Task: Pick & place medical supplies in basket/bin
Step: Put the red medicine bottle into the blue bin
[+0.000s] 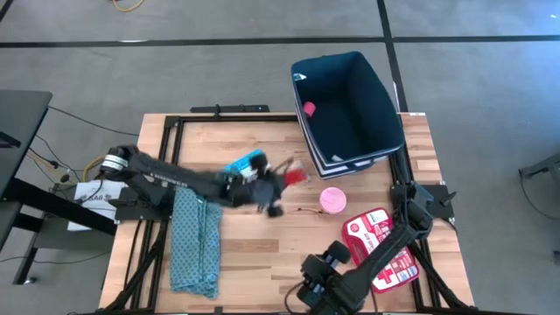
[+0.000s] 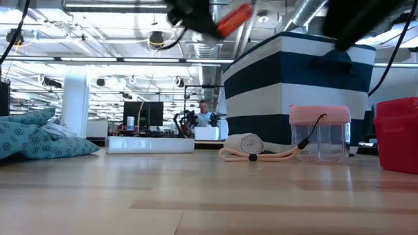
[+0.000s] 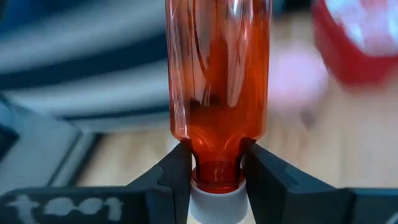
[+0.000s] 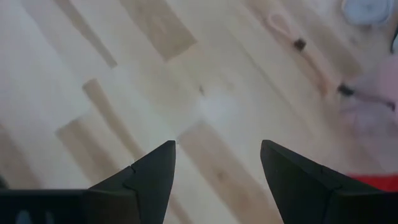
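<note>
My left gripper [image 1: 282,181] hangs above the table's middle, shut on a small orange-red see-through bottle [image 1: 297,176] with a white cap; the low view shows the bottle [image 2: 234,18] lifted high. The navy bin [image 1: 350,105] stands at the far right, its striped wall [image 2: 287,91] on the table, with a pink item [image 1: 308,108] inside. The pink-lidded clear jar [image 1: 332,199], red-and-white first aid pouch [image 1: 381,245] and light blue pill organizer [image 1: 245,164] lie on the table. A beige bandage roll [image 2: 245,143] rests near the bin. My right gripper [image 1: 315,280] is open over bare wood at the near edge. My left gripper pinches the bottle's narrow neck [image 3: 216,171], just above the white cap [image 3: 216,202], between its two fingers [image 3: 177,168]. The bottle's body [image 3: 217,68] sticks out forward past the fingertips. The low view shows the bottle clear of the table, tilted.
A folded teal patterned cloth [image 1: 194,241] lies at the table's left near side. A thin cord [image 1: 306,210] lies beside the pink-lidded jar. Bare wood [image 4: 199,106] spreads under my right gripper. A person [image 2: 204,111] shows far off in the room beyond the table.
</note>
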